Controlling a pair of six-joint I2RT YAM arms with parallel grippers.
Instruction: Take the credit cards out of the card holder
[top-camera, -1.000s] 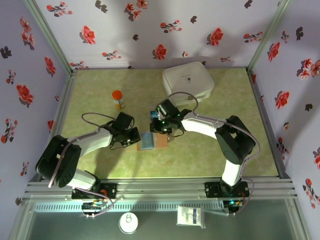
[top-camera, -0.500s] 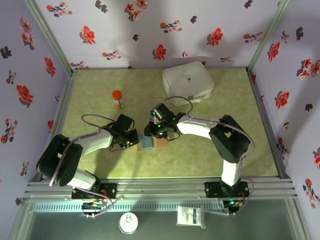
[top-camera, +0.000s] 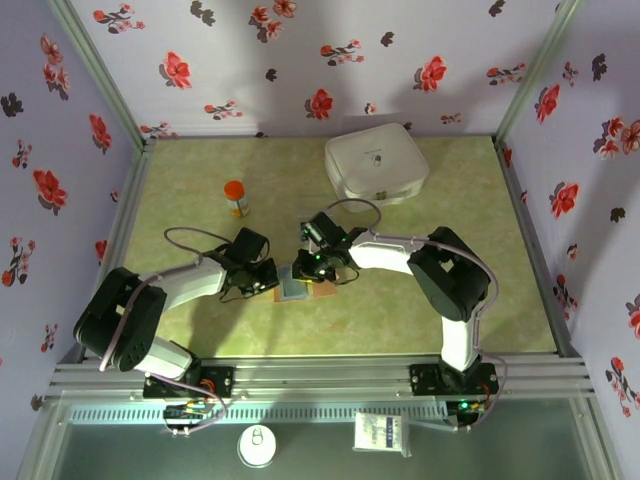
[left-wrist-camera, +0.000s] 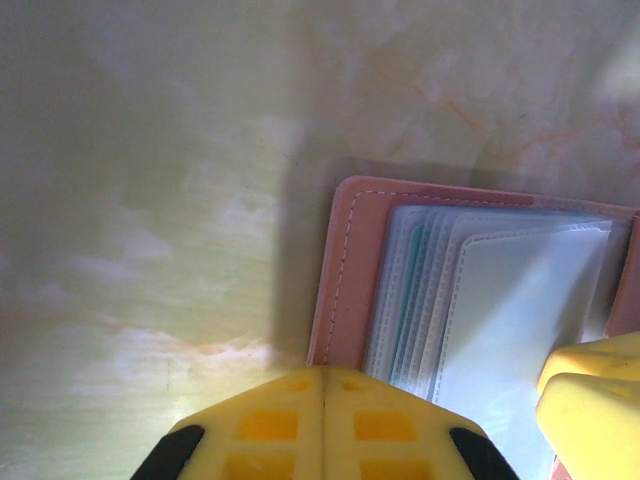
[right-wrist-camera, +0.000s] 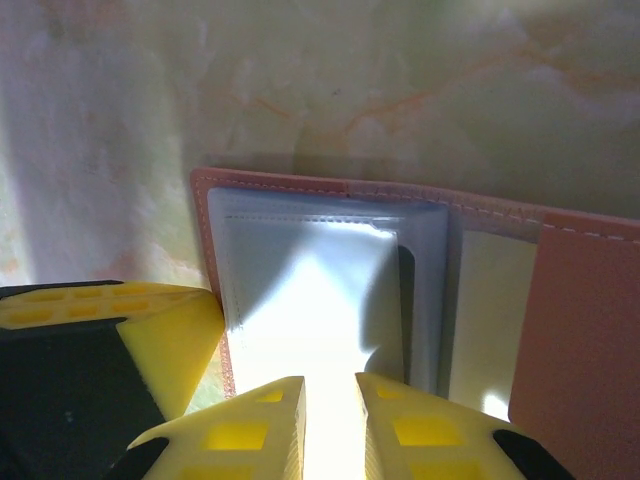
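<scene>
Top external shows both arms bent low toward mid-counter, meeting over the open tan-brown leather card holder (top-camera: 303, 285) with blue-grey pockets. Left hand (top-camera: 268, 279), fingers pressed together, sits at its left edge. Right hand (top-camera: 308, 266), fingers narrowly parted, hovers over its pockets (right-wrist-camera: 310, 290).

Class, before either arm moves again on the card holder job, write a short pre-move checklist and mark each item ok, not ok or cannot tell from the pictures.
1. Card holder lies open on the table: ok.
2. Left gripper closed, at the holder's left edge: ok.
3. Right gripper over the blue-grey pockets, fingers nearly together: ok.
4. Right gripper gripping a card: cannot tell.
5. Any credit card already out on the table: not ok.
6. Orange bottle and white case stand apart from both arms: ok.
</scene>
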